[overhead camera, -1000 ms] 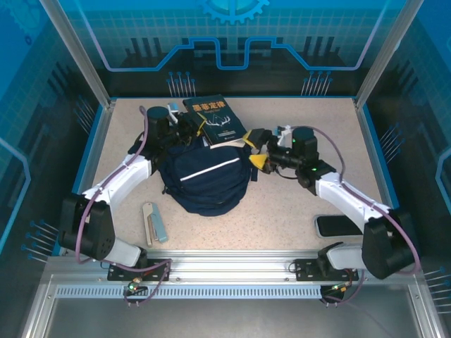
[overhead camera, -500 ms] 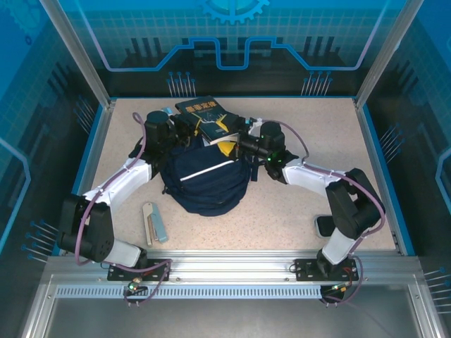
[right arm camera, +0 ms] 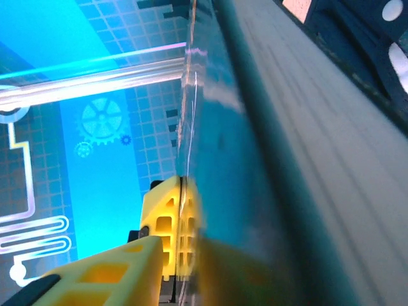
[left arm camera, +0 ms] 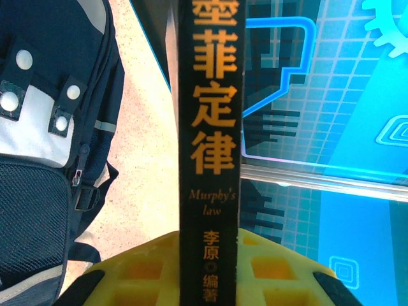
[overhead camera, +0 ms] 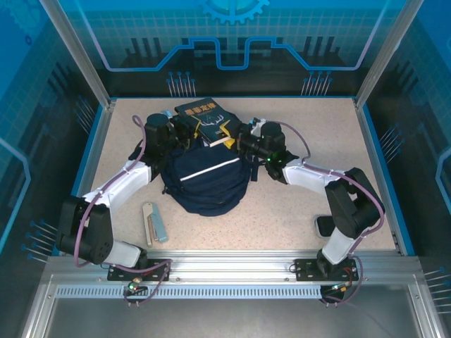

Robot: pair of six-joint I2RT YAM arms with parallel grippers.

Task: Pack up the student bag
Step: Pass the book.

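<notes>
The student bag [overhead camera: 208,179], a navy backpack with a white stripe, lies mid-table; its white patch and mesh pocket show in the left wrist view [left arm camera: 44,127]. Just behind it a navy book [overhead camera: 209,120] with yellow lettering is tilted up off the table. My left gripper [overhead camera: 192,131] is shut on the book's spine [left arm camera: 209,127], a yellow finger [left arm camera: 140,274] on either side. My right gripper [overhead camera: 237,139] straddles the book's opposite, page-side edge. One fingertip [right arm camera: 102,274] stands a sliver off the glossy cover [right arm camera: 255,159], so the jaws are narrowed but open.
A slim grey and light-blue case [overhead camera: 155,223] lies near the front left. A flat black object [overhead camera: 325,225] sits front right, partly behind the right arm's base link. Blue panel walls and aluminium posts enclose the table on three sides.
The right arm swung left from the bag's right side to the book, and its jaws narrowed around the page edge. The book shifted slightly left. The left gripper kept its hold.
</notes>
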